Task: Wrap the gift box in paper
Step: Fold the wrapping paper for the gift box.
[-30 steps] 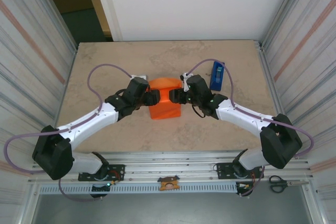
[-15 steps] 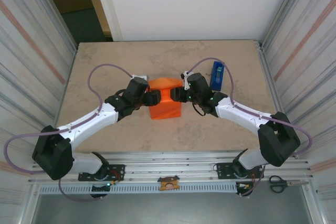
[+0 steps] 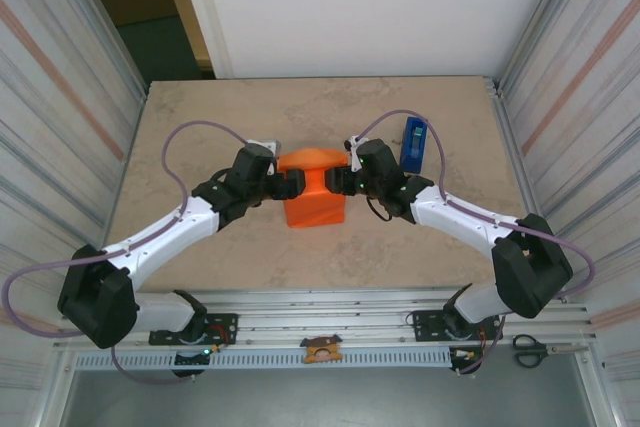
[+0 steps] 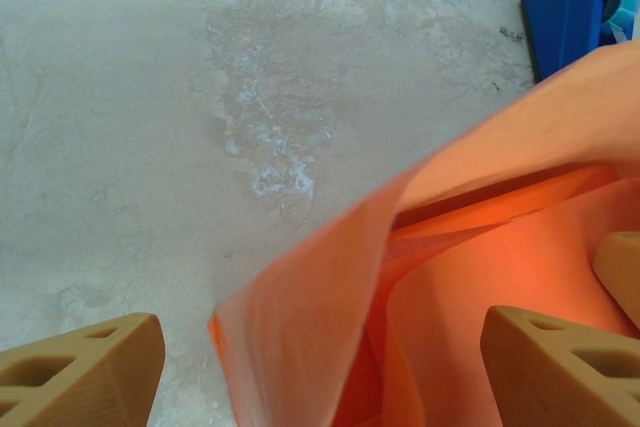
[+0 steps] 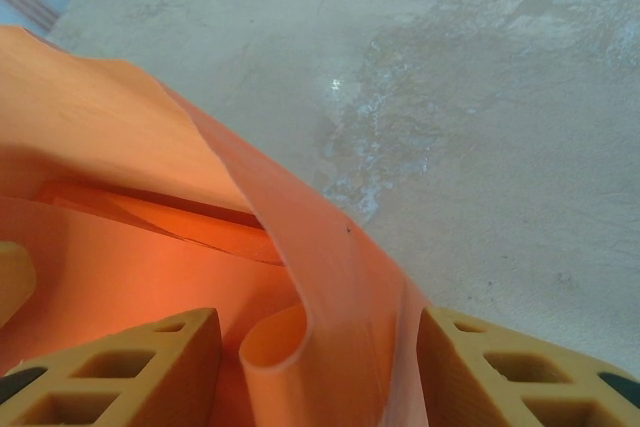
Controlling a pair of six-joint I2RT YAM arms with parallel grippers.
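Observation:
The orange paper [image 3: 312, 192] sits folded into a tent-like bundle at the table's middle, and the gift box is hidden under it. My left gripper [image 3: 291, 187] is at the bundle's left side. In the left wrist view its jaws [image 4: 320, 347] stand wide open, with a raised paper flap [image 4: 330, 287] loose between them and touching neither finger. My right gripper [image 3: 336, 184] is at the bundle's right side. In the right wrist view its jaws [image 5: 320, 347] stand half apart around a curled paper fold [image 5: 330, 297]. That fold brushes the right finger [image 5: 520, 377].
A blue tape dispenser [image 3: 414, 143] lies on the table just right of the right wrist, also seen as a blue tape dispenser [image 4: 575, 7] in the left wrist view. Scissors [image 3: 530, 349] rest on the rail at the near right. Metal walls flank both sides.
The left jaws have spread wider off the paper flap, and the left arm has shifted slightly. The right jaws have narrowed a little around the fold. The bundle stays put.

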